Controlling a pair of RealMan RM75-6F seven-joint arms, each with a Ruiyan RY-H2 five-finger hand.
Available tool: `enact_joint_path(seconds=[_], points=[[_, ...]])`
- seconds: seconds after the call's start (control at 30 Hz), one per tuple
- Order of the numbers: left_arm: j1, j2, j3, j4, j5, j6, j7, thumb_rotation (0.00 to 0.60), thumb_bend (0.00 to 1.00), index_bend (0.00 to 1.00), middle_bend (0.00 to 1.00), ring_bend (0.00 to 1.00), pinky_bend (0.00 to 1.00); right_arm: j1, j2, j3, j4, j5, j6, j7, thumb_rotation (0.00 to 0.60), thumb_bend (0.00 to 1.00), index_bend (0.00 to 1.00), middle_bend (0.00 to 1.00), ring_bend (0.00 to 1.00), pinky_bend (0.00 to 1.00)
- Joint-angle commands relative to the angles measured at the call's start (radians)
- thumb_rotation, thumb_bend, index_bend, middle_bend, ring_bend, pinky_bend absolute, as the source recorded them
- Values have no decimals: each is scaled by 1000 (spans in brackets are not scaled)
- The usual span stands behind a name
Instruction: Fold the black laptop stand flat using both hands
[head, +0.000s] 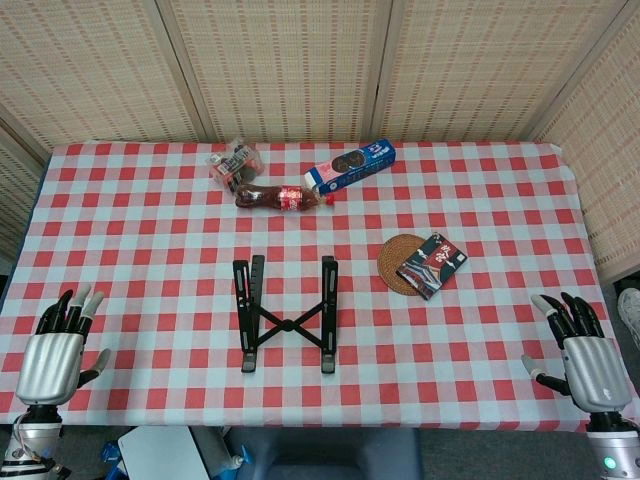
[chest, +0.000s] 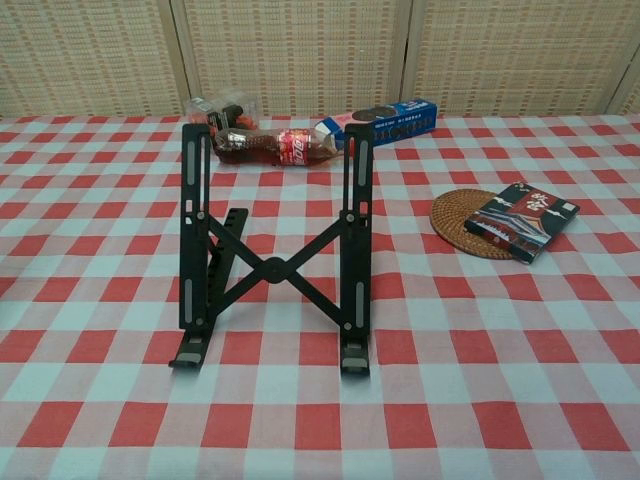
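We see the black laptop stand (head: 286, 314) propped open on the checkered tabletop (head: 150, 230), midway between our two hands and well apart from both sets of fingers. Our left hand (head: 55, 355) hovers at the near left edge, fingers (head: 75, 308) released, spread and holding nothing. Our right hand (head: 585, 355) hovers at the near right edge, fingers (head: 572, 315) likewise loose and empty. Beyond the stand lie a cola bottle (head: 280, 197), a blue box (head: 350, 165) and a woven coaster (head: 396, 262) carrying a dark packet (head: 432, 265).

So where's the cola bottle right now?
The cola bottle lies on its side at the table's far edge, between a snack bag and a blue cookie box, behind the stand.
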Motion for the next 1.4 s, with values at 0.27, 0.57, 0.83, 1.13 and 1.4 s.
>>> enact_joint_path(seconds=[0.27, 0.57, 0.83, 1.13, 1.4], points=[[-5, -4, -7, -3, -11, -4, 6, 600, 253, 95, 0, 8, 154, 13, 3, 8, 0, 2, -14, 1, 600, 238, 117, 126, 0, 9], [-54, 23, -38, -6, -24, -73, -99, 600, 252, 94, 0, 9, 154, 47, 12, 18, -22, -12, -49, 30, 600, 237, 117, 126, 0, 9], [-175, 83, -113, 3, -69, -267, -451, 600, 252, 98, 0, 28, 154, 167, 23, 69, -101, 13, -195, 129, 600, 297, 117, 126, 0, 9], [-315, 85, -167, 84, -82, -494, -883, 558, 215, 156, 48, 92, 158, 321, -29, 148, -142, 151, -420, 381, 600, 86, 117, 129, 0, 9], [-406, 1, -192, 199, -63, -590, -1210, 166, 183, 184, 103, 146, 179, 419, -119, 195, -87, 198, -546, 598, 600, 15, 117, 135, 0, 9]])
